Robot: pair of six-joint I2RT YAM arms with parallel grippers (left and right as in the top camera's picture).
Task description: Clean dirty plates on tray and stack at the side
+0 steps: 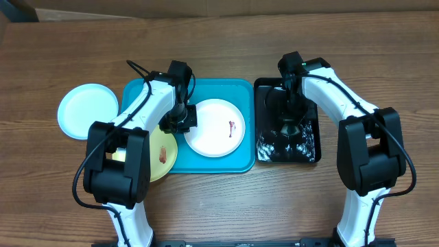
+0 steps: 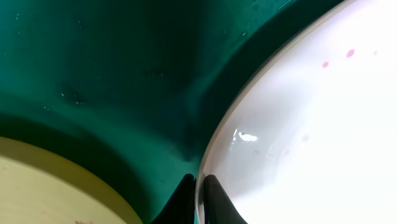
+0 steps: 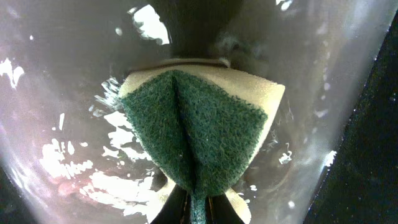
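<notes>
The white plate (image 1: pixel 214 127) with a reddish smear lies on the turquoise tray (image 1: pixel 219 92). My left gripper (image 1: pixel 180 122) is shut on its left rim; the left wrist view shows the fingers (image 2: pixel 200 186) pinching the rim of the white plate (image 2: pixel 311 124) above the tray (image 2: pixel 112 68). The yellow-green plate (image 1: pixel 162 156) with a smear lies at the tray's lower left, partly under my left arm, and shows in the left wrist view (image 2: pixel 50 186). The light blue plate (image 1: pixel 87 111) lies on the table left of the tray. My right gripper (image 1: pixel 288 123) is shut on the green sponge (image 3: pixel 196 137) over the wet black tray (image 1: pixel 309 147).
The black tray (image 3: pixel 56 74) holds water with bright glints. The brown wooden table (image 1: pixel 226 41) extends behind and in front of both trays. Both arm bases stand at the table's front edge.
</notes>
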